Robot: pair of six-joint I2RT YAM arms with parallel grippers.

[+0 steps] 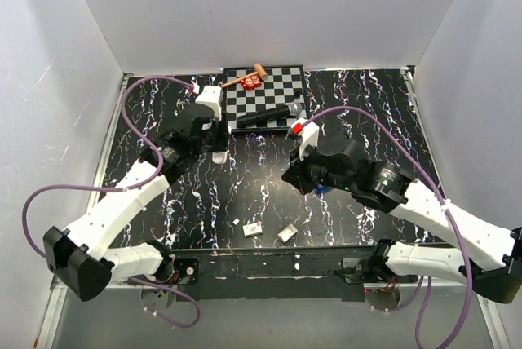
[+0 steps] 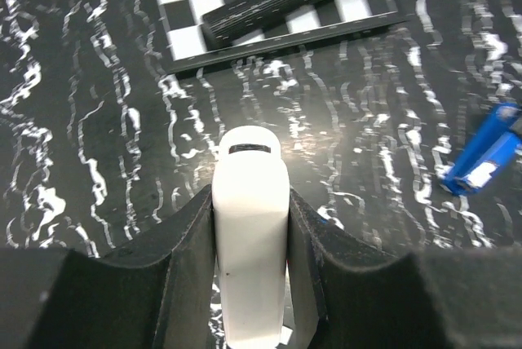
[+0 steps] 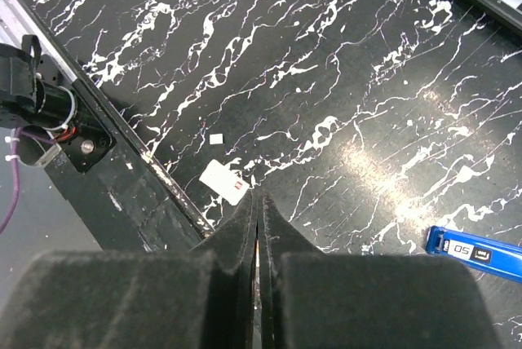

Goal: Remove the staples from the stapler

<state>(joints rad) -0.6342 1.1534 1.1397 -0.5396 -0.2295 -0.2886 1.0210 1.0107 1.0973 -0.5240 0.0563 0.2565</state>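
**Marbled black table: stapler lies loose, no gripper on it**

White walls box in a black tabletop (image 1: 245, 194) veined with white. At its far edge sits a checkerboard (image 1: 281, 88), carrying a black microphone (image 1: 269, 115), a small wooden hammer (image 1: 245, 77) and a red item (image 1: 250, 82).

The stapler (image 3: 477, 253), blue with a black end, lies flat on the bare table right of centre. From above only a sliver of it shows, at the edge of the right arm's wrist. In the right wrist view it sits off to the side of the fingers and is not touched by them. A white label is visible on its side.

The right gripper (image 3: 258, 202) has its jaws pressed together with nothing between them. It points down toward the near part of the table, above a small white card (image 3: 224, 180) with a red patch and a tiny white scrap (image 3: 216, 139) beside it.

The left gripper (image 2: 249, 192) is partly closed around a white block (image 2: 249, 235). Both fingers press against the block's long sides, and its rounded end, marked with a dark slot, sticks out past the fingertips. This gripper is left of centre, near the checkerboard's front edge and well apart from the stapler, which shows at the right edge of its wrist view.

Near the table's front edge, beside the card, lies a small pale rectangular box.
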